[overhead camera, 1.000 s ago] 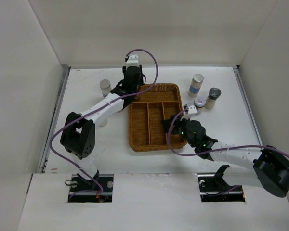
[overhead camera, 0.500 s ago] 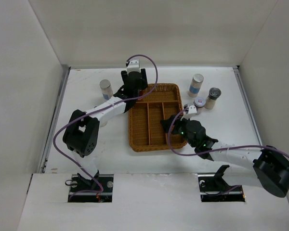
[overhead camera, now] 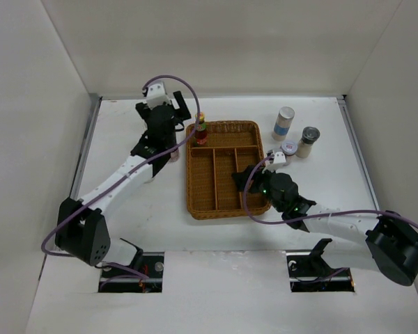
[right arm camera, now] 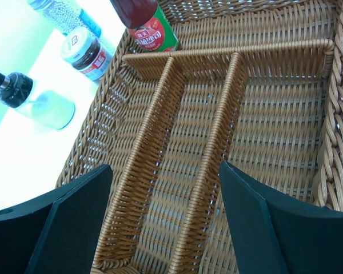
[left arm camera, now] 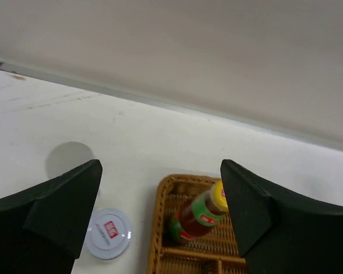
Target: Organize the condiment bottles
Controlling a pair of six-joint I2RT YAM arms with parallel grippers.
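Note:
The dark sauce bottle (overhead camera: 201, 129) with a yellow cap stands upright in the back-left compartment of the wicker tray (overhead camera: 191, 182). My left gripper (overhead camera: 183, 117) is open just left of it, touching nothing; in the left wrist view the sauce bottle (left arm camera: 199, 214) lies ahead between the spread fingers of the left gripper (left arm camera: 160, 171). My right gripper (right arm camera: 166, 169) is open above the tray's long compartments, empty. A silver-lidded cylinder, a black-lidded one and a purple-topped jar (overhead camera: 288, 148) stand right of the tray. A white-lidded jar (left arm camera: 107, 233) stands left of the tray.
Left of the tray, the right wrist view shows a dark-filled jar (right arm camera: 86, 52), a blue-labelled bottle (right arm camera: 66, 12) and a black-capped bottle (right arm camera: 37, 103). The tray's dividers (right arm camera: 214, 148) rise under my right gripper. White walls close in the table at the back and sides.
My left gripper opened, let go of the sauce bottle in the tray's back-left compartment and drew back to the left. The right gripper's jaws widened a little; its arm stayed put.

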